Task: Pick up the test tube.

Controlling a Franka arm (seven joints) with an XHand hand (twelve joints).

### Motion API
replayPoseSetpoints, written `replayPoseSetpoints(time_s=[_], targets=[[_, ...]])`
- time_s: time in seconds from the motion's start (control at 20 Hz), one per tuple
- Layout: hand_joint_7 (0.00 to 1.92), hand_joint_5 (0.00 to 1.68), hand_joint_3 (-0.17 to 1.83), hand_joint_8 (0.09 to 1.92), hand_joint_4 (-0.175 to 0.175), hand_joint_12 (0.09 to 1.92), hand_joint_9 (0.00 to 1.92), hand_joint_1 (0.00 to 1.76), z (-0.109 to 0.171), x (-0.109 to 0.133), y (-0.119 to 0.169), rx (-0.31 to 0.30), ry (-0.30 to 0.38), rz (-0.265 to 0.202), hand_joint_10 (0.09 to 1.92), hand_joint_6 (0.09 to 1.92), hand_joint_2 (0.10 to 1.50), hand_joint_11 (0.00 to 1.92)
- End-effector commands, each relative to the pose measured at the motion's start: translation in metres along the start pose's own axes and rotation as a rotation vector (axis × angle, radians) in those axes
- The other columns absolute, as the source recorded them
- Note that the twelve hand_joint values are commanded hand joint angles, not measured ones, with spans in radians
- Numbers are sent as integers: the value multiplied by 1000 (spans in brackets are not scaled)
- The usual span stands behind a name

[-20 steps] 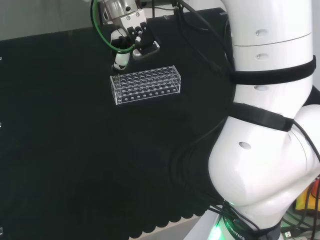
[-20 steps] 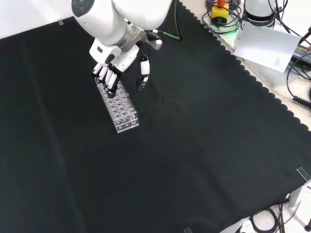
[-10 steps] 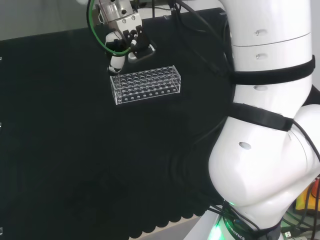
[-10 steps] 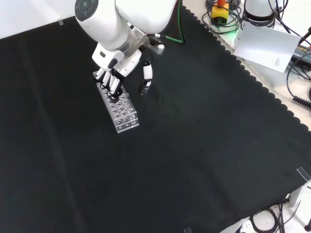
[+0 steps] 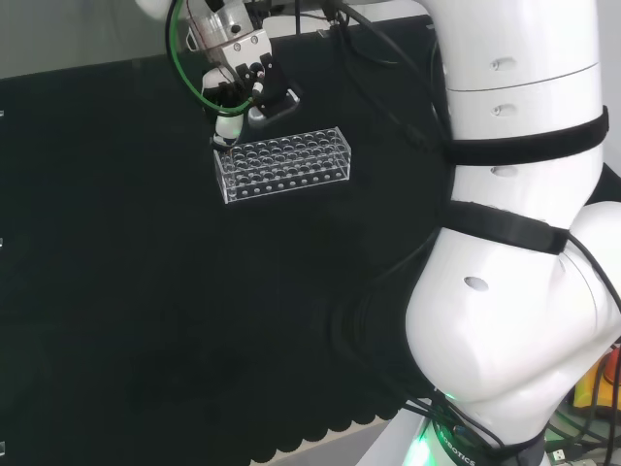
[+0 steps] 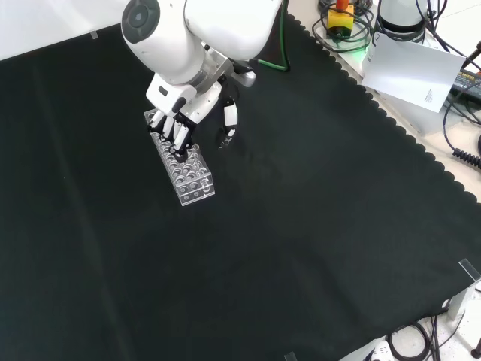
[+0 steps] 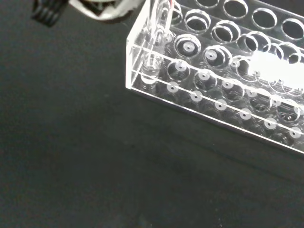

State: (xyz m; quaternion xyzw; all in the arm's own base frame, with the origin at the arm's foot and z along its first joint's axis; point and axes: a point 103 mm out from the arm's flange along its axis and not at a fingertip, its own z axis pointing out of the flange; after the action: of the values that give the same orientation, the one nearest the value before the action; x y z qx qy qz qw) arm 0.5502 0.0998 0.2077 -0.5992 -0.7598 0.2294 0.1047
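test tube (image 7: 153, 45) | clear rack (image 5: 281, 163) corner | black cloth (image 6: 316, 226)

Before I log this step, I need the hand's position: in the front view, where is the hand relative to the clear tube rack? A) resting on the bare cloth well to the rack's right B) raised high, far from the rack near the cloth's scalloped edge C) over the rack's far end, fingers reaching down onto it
C: in the front view the hand sits over the far end of the clear rack, with its fingers pointing down onto the rack's top.
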Motion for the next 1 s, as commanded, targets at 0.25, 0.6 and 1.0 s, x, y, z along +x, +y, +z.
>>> replayPoseSetpoints(time_s=[0.25,0.6,1.0], targets=[[834,483,631,900,-58,1619,550,921,6,0,4,-6,8,8,821,710,671,36],[980,573,664,878,-79,1584,700,957,12,3,12,-41,15,12,753,802,658,128],[1117,672,686,833,-96,1538,867,983,10,7,22,-53,14,30,681,843,654,253]])
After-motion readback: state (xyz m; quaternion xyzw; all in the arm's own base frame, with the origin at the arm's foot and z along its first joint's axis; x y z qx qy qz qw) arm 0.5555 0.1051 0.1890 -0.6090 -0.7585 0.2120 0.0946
